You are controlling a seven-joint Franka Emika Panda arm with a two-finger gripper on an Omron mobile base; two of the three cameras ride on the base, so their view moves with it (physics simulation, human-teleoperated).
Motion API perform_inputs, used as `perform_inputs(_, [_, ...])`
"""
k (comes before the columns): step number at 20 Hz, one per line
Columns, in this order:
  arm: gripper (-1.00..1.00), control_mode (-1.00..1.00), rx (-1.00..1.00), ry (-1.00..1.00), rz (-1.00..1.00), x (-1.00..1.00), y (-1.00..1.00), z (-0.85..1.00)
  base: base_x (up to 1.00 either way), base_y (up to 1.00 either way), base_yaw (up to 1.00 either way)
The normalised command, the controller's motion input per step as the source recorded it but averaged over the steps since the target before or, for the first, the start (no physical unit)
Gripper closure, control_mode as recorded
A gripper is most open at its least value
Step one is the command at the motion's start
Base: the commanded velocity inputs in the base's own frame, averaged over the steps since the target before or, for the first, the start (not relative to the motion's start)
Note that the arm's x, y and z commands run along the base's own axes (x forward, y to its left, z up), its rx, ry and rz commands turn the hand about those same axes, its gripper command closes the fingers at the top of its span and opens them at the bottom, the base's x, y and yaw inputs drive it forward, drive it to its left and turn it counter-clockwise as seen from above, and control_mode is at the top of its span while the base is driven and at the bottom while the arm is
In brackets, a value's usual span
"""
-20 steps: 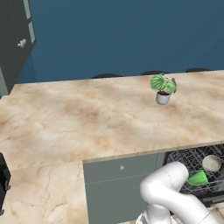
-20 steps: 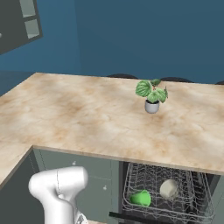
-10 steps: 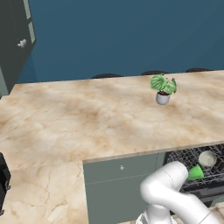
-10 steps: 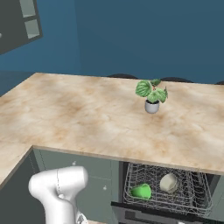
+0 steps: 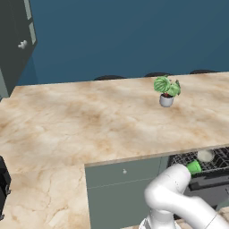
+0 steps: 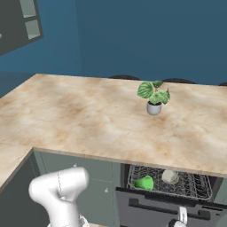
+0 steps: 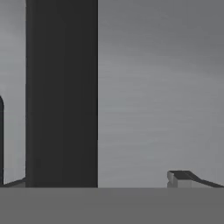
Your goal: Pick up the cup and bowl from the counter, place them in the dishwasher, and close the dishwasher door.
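Gripper [image 7: 109, 181] faces the dishwasher door [image 7: 153, 87] very close, its two finger tips [image 7: 183, 178] set wide apart, holding nothing. One dishwasher [image 6: 170, 195] stands under the counter [image 6: 88, 119], door partly raised. Its rack [image 6: 195, 186] holds one green cup [image 6: 144, 182] and one bowl [image 6: 169, 176], side by side. One potted plant [image 6: 153, 96] stands on the counter.

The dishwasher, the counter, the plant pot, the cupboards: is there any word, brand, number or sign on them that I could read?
None can be read.
The dishwasher door: plain dark grey, no brand or label.
The cup and the bowl in the rack: unmarked.
The plant pot and the counter: no lettering.
The cabinet fronts: only a small knob.
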Motion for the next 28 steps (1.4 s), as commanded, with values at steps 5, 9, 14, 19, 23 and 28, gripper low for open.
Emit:
perform_inputs(5, [-1.00, -1.00, 0.06, -0.12, 0.00, 0.78, -0.27, -0.32, 0.00, 0.00, 0.00])
perform_inputs(9, [-1.00, -1.00, 0.03, -0.13, 0.00, 0.67, -0.24, -0.35, 0.00, 0.00, 0.00])
perform_inputs(14, [-1.00, -1.00, 0.03, -0.15, 0.00, 0.46, -0.28, -0.33, 0.00, 0.00, 0.00])
perform_inputs(19, [-1.00, -1.00, 0.02, -0.17, 0.00, 0.37, -0.38, -0.33, 0.00, 0.00, 0.00])
perform_inputs(23, [-1.00, -1.00, 0.00, -0.18, 0.00, 0.43, -0.41, -0.34, 0.00, 0.00, 0.00])
perform_inputs(28, [-1.00, -1.00, 0.00, -0.17, 0.00, 0.50, -0.41, -0.46, 0.00, 0.00, 0.00])
